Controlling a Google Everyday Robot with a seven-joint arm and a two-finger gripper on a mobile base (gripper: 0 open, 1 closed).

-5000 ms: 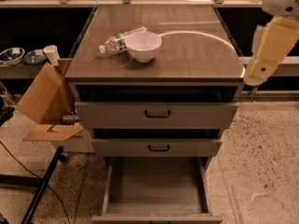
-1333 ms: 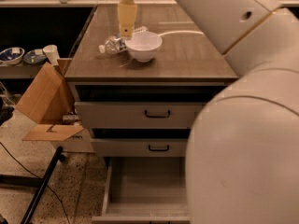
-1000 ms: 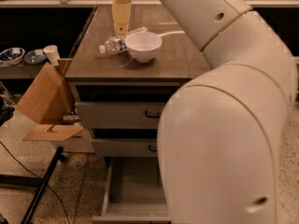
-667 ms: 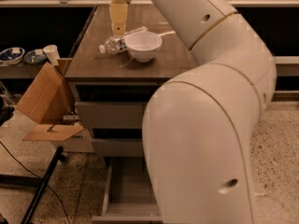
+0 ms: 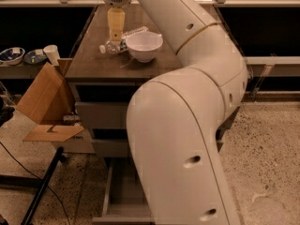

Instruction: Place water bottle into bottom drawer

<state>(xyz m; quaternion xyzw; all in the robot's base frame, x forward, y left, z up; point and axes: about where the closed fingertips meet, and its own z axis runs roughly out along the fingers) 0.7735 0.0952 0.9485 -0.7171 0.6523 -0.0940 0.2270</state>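
Gripper [image 5: 115, 37]: it hangs over the far left part of the cabinet top [image 5: 89, 62], with its pale yellow tip pointing down right above the water bottle [image 5: 108, 47].
Hidden by arm: my big white arm [image 5: 187, 125] fills the middle of my view and covers most of the cabinet front.
Bottom drawer [image 5: 117, 193]: I see only its left side, pulled out and open down near the floor. The rest is behind the arm.
Upper drawers [image 5: 96, 115]: only their left ends show.
Water bottle: it lies on its side on the cabinet top, white cap to the left. Its middle is behind the gripper tip.
Gripper state: I see it as one flat slab, so I cannot tell if it is open or closed.
Gripper touch: the tip lines up with the bottle, but I cannot tell if they touch.
White bowl [image 5: 144, 45]: upright, just right of the bottle.
Cardboard box [image 5: 44, 100]: beside the cabinet on the left, flaps open.
Behind the box: a cup [image 5: 50, 54] and small dishes [image 5: 11, 55], hard to make out.
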